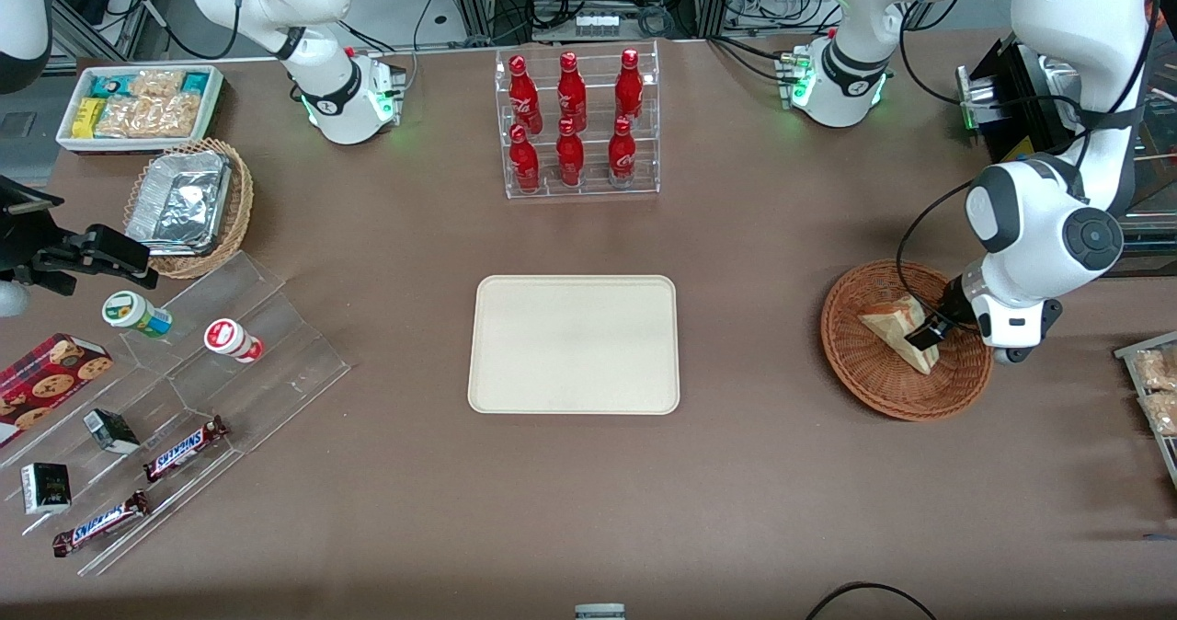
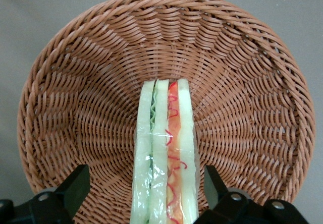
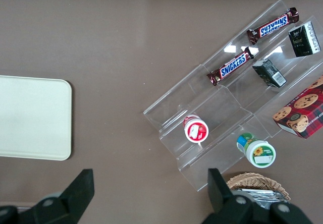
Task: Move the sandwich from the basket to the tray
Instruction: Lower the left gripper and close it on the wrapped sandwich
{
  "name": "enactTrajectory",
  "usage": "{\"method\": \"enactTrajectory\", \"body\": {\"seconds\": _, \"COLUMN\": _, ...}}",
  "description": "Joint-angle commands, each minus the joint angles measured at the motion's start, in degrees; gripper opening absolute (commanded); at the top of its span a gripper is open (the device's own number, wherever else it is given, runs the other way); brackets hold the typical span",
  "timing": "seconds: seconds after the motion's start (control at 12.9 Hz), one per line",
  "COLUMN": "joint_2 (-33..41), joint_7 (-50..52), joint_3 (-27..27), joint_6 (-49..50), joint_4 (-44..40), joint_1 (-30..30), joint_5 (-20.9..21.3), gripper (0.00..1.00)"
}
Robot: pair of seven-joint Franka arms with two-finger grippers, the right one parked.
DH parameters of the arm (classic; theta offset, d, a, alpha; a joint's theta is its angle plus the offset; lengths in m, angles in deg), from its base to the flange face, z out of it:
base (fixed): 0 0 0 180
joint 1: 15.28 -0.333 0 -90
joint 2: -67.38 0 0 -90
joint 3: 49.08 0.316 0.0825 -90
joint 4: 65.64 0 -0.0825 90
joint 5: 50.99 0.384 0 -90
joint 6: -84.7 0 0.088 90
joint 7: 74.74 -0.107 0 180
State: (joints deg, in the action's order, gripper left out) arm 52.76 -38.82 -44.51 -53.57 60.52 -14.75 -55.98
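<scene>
Left wrist view: the sandwich [image 2: 164, 153] stands on edge in the basket [image 2: 75, 82], its red and green filling facing the camera, while the gripper [image 2: 146, 193] straddles it with fingers [image 2: 75, 183] spread wide, a clear gap on each side and nothing yet held. From the front, the gripper [image 1: 924, 337] sits low over the basket [image 1: 864, 381] at the working arm's end of the bench [image 1: 782, 510], by the sandwich [image 1: 897, 326]; the tray [image 1: 497, 390] lies bare and well apart, toward the bench's middle. How deep the fingers reach is hard to judge. Risks ahead: a shallow or off-centre close could tip the wedge flat, a hard squeeze could crush the soft bread, and its clear wrapper may let it slip during the carry
</scene>
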Motion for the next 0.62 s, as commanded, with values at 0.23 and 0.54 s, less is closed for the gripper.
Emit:
{"method": "enactTrajectory", "body": {"seconds": 0.23, "joint_2": -3.0, "joint_7": 0.5, "joint_3": -0.1, "joint_6": -3.1, "joint_4": 0.0, "joint_1": 0.7, "joint_5": -0.7, "gripper": 0.93}}
{"method": "enactTrajectory", "body": {"seconds": 0.54, "joint_2": -3.7, "joint_7": 1.2, "joint_3": -0.2, "joint_6": -3.1, "joint_4": -0.4, "joint_1": 1.3, "joint_5": -1.2, "gripper": 0.83}}
